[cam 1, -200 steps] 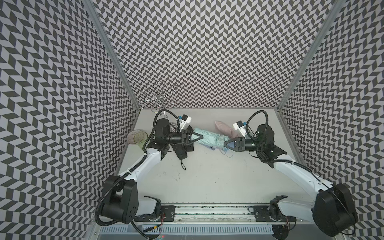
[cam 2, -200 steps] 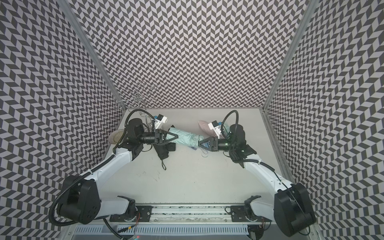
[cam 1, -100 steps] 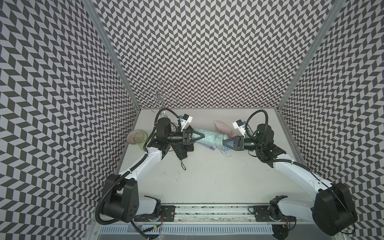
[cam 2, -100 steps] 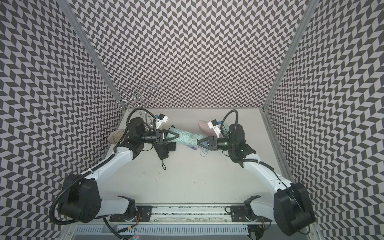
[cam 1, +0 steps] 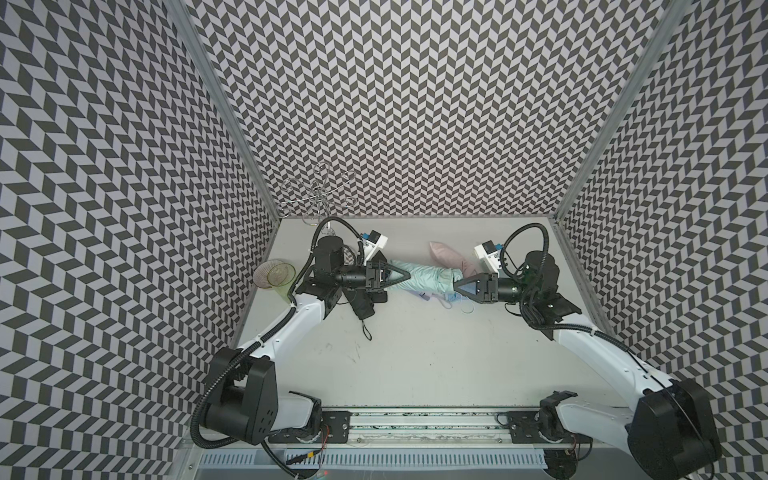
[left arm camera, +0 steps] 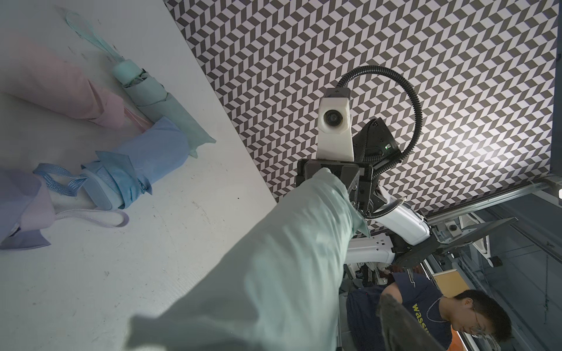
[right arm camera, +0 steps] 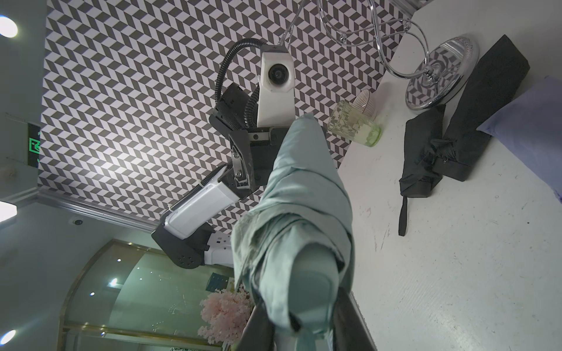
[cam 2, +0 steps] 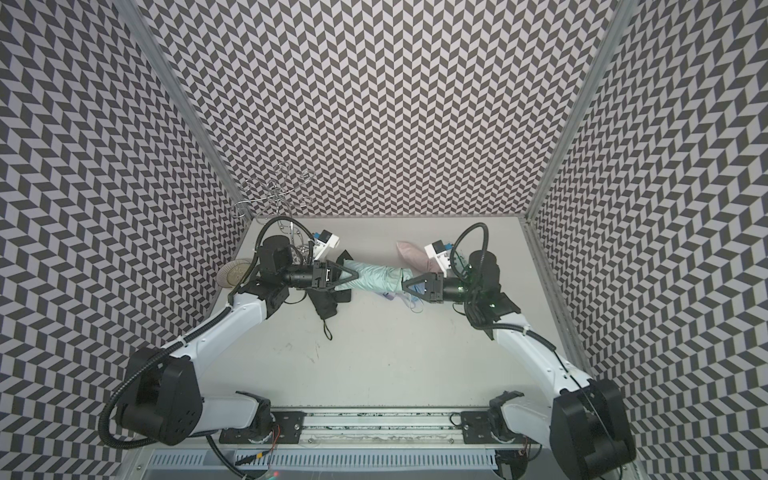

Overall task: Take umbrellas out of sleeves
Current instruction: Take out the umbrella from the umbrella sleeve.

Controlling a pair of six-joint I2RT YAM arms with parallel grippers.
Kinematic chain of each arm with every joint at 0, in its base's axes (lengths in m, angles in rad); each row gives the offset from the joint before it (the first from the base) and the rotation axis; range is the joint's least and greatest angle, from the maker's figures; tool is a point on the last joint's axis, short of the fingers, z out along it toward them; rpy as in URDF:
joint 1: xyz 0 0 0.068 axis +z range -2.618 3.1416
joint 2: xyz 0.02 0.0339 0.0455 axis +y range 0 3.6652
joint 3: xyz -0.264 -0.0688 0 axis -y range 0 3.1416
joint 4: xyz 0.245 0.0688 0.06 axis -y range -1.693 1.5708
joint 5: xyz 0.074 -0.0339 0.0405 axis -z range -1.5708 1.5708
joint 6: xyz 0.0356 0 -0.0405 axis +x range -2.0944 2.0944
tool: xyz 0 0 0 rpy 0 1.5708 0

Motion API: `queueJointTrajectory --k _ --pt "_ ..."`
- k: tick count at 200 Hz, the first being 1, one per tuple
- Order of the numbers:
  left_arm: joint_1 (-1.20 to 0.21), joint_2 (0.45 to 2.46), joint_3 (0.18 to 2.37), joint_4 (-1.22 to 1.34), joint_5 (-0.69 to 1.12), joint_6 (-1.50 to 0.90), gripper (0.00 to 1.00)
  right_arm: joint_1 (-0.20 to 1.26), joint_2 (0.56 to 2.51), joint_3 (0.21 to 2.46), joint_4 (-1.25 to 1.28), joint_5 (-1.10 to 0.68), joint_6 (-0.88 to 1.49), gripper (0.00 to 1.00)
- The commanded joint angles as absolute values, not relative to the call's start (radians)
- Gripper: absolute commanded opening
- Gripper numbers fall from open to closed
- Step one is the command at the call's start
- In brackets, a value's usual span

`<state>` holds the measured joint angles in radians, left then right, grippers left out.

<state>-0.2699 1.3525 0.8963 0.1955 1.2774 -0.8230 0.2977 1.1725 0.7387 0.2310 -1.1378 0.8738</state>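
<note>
- Both top views: the mint green umbrella [cam 1: 451, 275], partly inside its mint green sleeve [cam 1: 417, 276], spans between the two grippers, right of the chrome stand [cam 1: 318, 195] and on the robot's side of it. The left gripper [cam 1: 405, 276] is at the sleeve end and the right gripper [cam 1: 456, 284] at the handle end. A black umbrella [cam 1: 361, 307] lies on the worktop [cam 1: 415, 357] near the stand.
- Left wrist view: the left gripper's jaws are spread. The one visible finger [left arm camera: 395, 319] stands clear of the sleeve, gripping nothing. A light blue umbrella [left arm camera: 121, 179] and a second mint green umbrella [left arm camera: 143, 88] lie on the worktop. The stand is out of this view.
- Right wrist view: the right gripper is clamped tight on the mint green umbrella's handle end, which is held off the worktop. Wrinkled canopy shows near the handle, with smooth sleeve beyond. A black sleeve [right arm camera: 486, 100] lies just beside the stand's base, the black umbrella against it. A clear cup [right arm camera: 354, 127] lies near the stand.
</note>
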Motion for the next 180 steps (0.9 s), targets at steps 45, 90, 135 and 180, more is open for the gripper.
queueJointTrajectory --k 45,90,135,180 --pt "-0.255 1.326 0.921 0.182 1.292 -0.805 0.42 0.271 1.125 0.723 0.282 -1.175 0.875 0.01" --pt "-0.247 1.318 0.913 0.153 1.285 -0.782 0.35 0.254 1.134 0.723 0.222 -1.164 0.833 0.0" --pt "-0.244 1.312 0.902 0.155 1.286 -0.788 0.56 0.243 1.135 0.721 0.214 -1.164 0.826 0.0" --pt "-0.239 1.312 0.897 0.158 1.288 -0.79 0.32 0.23 1.135 0.716 0.193 -1.16 0.811 0.0"
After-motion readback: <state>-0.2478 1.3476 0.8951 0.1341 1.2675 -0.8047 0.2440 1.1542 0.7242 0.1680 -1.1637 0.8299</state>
